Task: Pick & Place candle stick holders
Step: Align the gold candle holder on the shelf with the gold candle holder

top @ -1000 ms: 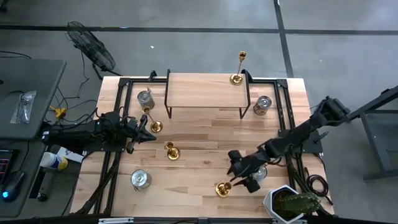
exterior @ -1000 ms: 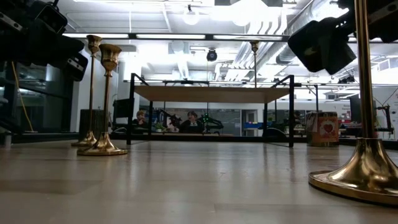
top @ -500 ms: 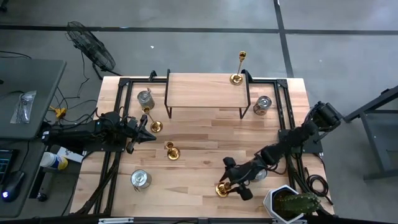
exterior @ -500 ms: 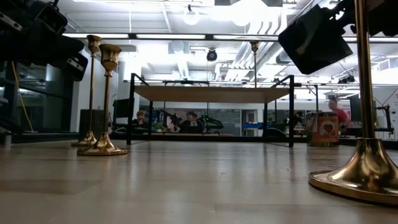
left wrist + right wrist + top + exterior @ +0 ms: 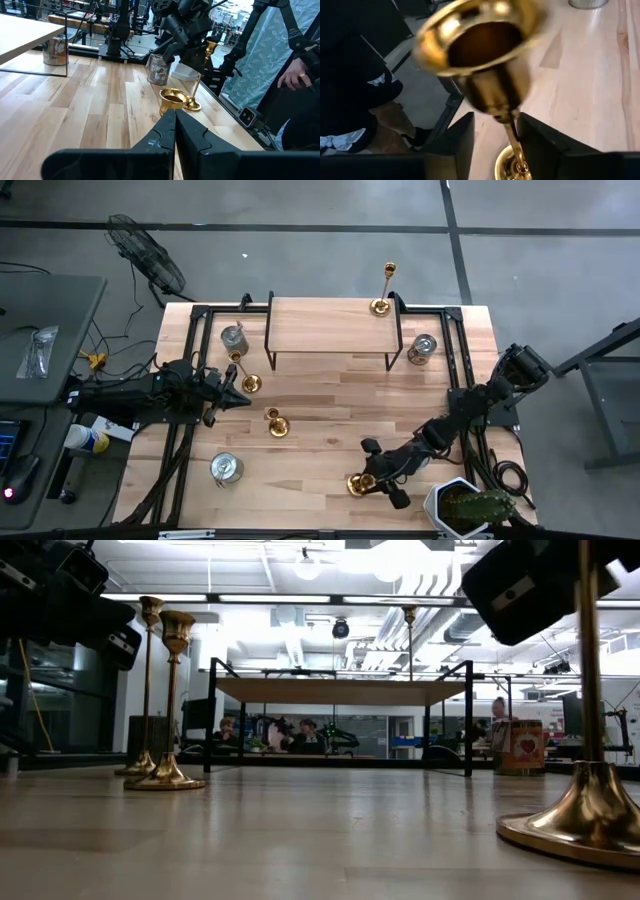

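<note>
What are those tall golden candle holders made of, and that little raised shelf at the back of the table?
The candle stick holders look like polished brass or brass-plated metal: bright gold with mirror-like highlights on cup and flared base, though solid or plated cannot be told. The shelf appears to be a pale wood board with visible grain, much like the table, carried on thin black legs, probably metal.

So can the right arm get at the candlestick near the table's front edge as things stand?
Probably yes. The right gripper is already at that candlestick, closing, a finger on each side of its stem in the right wrist view, with nothing between them.
</note>
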Motion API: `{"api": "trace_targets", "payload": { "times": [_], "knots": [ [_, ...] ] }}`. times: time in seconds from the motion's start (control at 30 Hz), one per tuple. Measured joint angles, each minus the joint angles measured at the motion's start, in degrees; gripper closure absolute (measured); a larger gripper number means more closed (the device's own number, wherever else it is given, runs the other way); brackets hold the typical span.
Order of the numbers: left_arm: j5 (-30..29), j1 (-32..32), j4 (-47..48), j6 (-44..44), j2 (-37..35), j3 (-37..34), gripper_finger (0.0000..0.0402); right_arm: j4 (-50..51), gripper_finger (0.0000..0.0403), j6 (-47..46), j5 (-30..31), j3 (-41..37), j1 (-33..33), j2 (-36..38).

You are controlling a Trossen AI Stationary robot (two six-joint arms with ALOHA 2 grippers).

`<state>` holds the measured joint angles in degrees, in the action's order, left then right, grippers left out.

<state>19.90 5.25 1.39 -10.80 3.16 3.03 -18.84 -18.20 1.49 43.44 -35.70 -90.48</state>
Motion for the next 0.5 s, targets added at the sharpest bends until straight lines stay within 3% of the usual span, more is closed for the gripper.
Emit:
{"api": "trace_targets", "payload": {
  "times": [0.5],
  "knots": [
    [-0.02, -0.02, 0.0, 0.01, 0.0, -0.02, 0.0402, -0.28, 0.0343, 0.0, 3.67, 0.0, 0.08, 0.0]
  ]
}}
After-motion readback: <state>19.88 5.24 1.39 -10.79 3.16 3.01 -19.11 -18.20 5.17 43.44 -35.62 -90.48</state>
